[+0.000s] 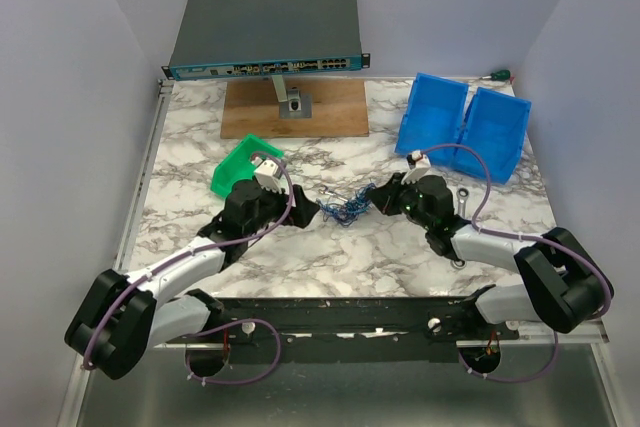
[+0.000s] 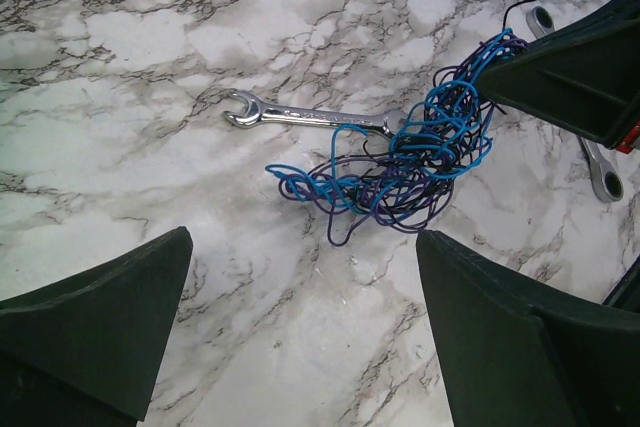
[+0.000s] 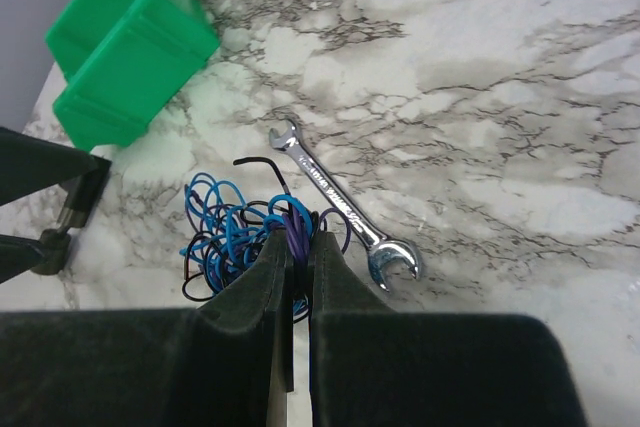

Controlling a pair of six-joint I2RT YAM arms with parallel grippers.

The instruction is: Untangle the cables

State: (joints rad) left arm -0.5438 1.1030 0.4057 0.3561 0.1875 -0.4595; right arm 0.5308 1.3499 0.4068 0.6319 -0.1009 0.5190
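The cables (image 1: 350, 209) are a small scribble of thin blue, purple and dark wires held up over mid-table between my two grippers. In the left wrist view the bundle (image 2: 420, 162) spreads ahead of my left gripper (image 2: 305, 297), which is open and empty just short of it. My right gripper (image 3: 298, 242) is shut on a few purple and blue strands at the bundle's right end, and the rest of the cables (image 3: 225, 232) fan out to its left. In the top view the left gripper (image 1: 308, 211) and right gripper (image 1: 378, 200) face each other across the bundle.
A silver wrench (image 3: 345, 205) lies on the marble under and beside the bundle. A second wrench (image 2: 598, 162) lies near the right arm. A green bin (image 1: 245, 163) stands behind the left arm, blue bins (image 1: 465, 125) at the back right, a network switch (image 1: 268, 31) and wooden board (image 1: 296, 107) at the back.
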